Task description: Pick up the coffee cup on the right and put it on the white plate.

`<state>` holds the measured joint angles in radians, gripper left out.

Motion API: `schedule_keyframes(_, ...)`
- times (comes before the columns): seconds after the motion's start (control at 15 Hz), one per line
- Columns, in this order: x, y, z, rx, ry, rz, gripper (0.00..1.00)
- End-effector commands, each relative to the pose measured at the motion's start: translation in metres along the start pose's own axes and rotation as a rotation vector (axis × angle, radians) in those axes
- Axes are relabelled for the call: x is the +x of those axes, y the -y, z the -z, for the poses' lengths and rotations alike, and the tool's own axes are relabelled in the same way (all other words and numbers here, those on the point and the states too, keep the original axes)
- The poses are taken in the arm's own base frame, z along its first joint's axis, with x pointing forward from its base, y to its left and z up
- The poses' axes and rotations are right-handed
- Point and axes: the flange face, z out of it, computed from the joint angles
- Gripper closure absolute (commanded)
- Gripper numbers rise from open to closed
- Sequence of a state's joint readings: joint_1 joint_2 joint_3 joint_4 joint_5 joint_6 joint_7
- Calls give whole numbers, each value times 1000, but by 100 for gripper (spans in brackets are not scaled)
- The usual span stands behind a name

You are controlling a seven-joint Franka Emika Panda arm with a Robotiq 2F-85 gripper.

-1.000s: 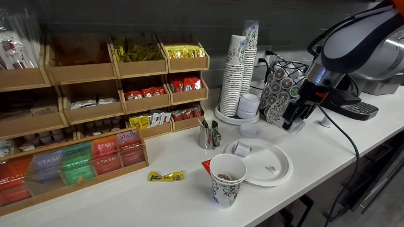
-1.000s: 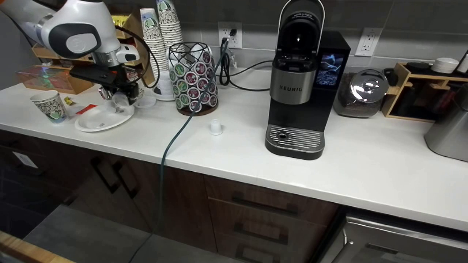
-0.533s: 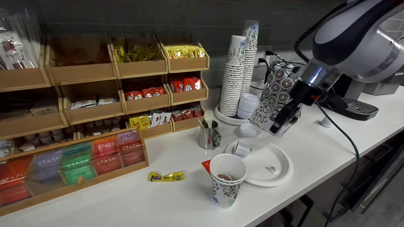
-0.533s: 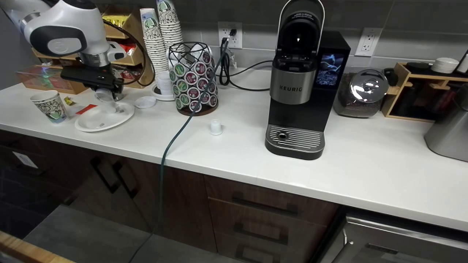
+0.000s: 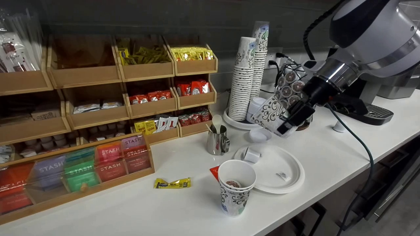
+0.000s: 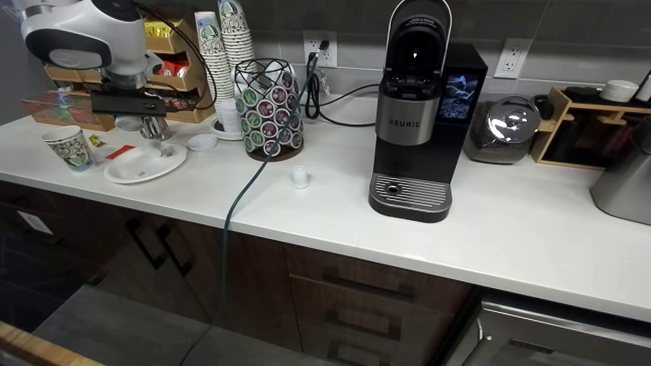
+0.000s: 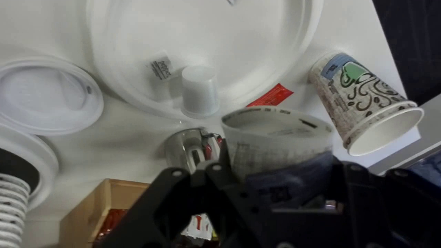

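The hand (image 7: 279,157), white plate (image 5: 266,172) at its six o'clock from here, grips the coffee cup (image 5: 270,114): likely light, crushable, best held near the base.

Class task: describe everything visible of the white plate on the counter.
The white plate is round, plain and shallow with a raised rim, and looks disposable. It lies flat on the counter, between a lid and the nested patterned cups. On it lie a small white cup, tipped over, a printed packet and a small scrap.
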<state>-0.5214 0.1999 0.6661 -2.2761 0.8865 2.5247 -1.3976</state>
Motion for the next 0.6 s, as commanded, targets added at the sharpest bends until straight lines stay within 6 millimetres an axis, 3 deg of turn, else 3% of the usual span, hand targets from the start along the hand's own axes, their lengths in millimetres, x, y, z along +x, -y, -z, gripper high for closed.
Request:
schedule_keyframes(0.0,-15,1,2,100,-67,160,71)
schedule_keyframes(0.27,-33,-1,9,211,-189,307,71)
schedule_keyframes(0.47,-46,-6,10,219,-255,288,67)
schedule_keyframes(0.53,-48,-7,9,193,-266,262,21)
